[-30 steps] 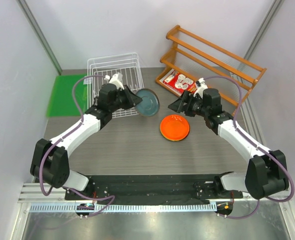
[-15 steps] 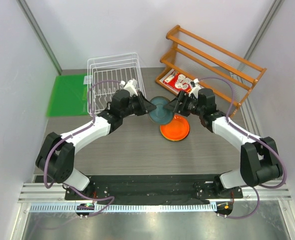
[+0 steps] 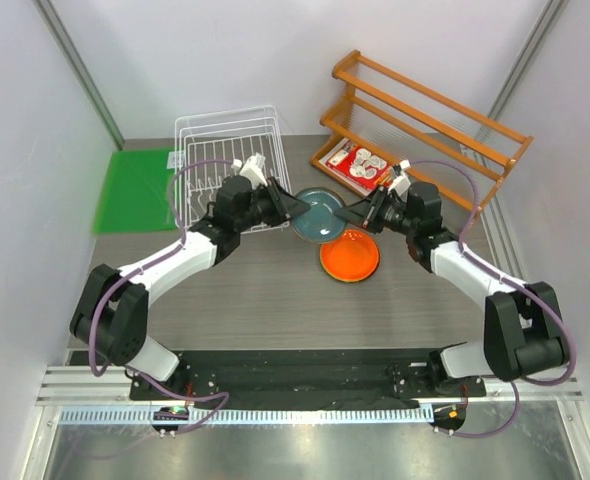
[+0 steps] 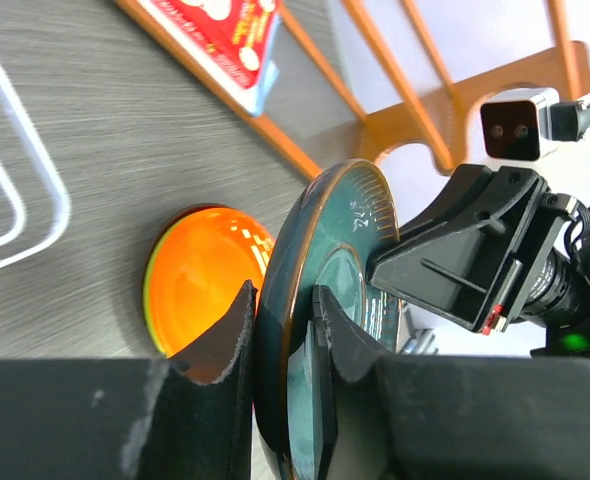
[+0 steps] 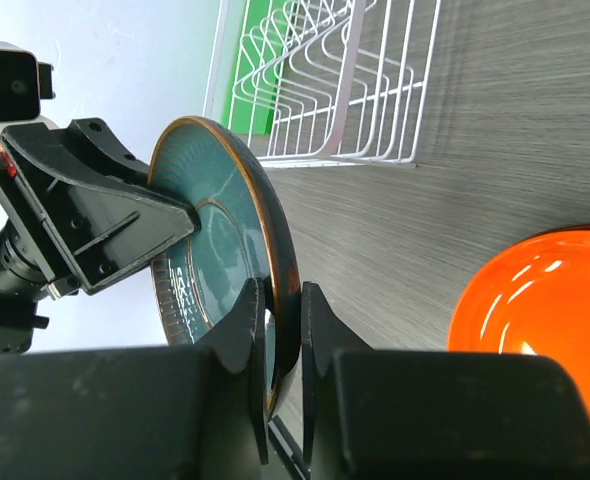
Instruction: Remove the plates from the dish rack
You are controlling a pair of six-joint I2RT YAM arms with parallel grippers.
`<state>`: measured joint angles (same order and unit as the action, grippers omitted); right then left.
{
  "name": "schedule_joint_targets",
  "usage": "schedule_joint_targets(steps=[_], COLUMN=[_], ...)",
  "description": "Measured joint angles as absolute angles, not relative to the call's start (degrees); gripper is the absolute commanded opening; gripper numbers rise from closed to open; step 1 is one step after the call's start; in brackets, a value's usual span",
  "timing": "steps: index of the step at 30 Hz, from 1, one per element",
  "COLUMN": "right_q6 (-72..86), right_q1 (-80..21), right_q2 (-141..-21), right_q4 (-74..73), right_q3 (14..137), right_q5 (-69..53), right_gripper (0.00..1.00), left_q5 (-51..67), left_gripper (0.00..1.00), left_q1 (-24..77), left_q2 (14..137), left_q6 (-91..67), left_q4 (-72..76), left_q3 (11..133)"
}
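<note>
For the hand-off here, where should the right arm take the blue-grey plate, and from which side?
The rim on its right edge, approached from the right, opposite the left gripper. The blue-grey plate is held tilted off the table, so that thin rim is free for jaws to straddle, one on each face, as the right gripper does.

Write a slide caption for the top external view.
Left tool and right tool pinch one blue-grey plate near the orange plate.

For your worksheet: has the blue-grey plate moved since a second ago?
Yes: the blue-grey plate went slightly right, closer to the orange plate.
</note>
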<state>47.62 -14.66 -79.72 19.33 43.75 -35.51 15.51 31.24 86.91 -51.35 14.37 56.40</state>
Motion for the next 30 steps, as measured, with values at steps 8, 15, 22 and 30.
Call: schedule_joint_targets(steps=[8, 15, 22, 30], right_q6=[40.86, 36.1, 33.5, 32.16], right_q1=[-15.25, -13.52, -10.28, -9.15], right_q2=[-71.29, -69.87, -69.87, -71.96], right_q4=[8.67, 0.16, -4.58, -5.65], right_q3=[43.68, 42.39, 41.23, 40.49], right_q5=[-27.59, -21.89, -18.96, -18.02], right_gripper=[0.01, 0.01, 0.01, 0.01], left_q5=[15.29, 13.74, 6.15, -11.2], left_gripper=[0.64, 0.75, 0.88, 1.0], left_q1=[33.04, 33.47, 33.47, 33.47], left_q2=[88.03, 88.66, 87.64, 76.84], left_q6=[-49.98, -47.9, -41.23, -31.14], left_q4=[16.4, 16.47, 9.87, 2.81], left_q3=[56.4, 56.45, 56.88, 51.57])
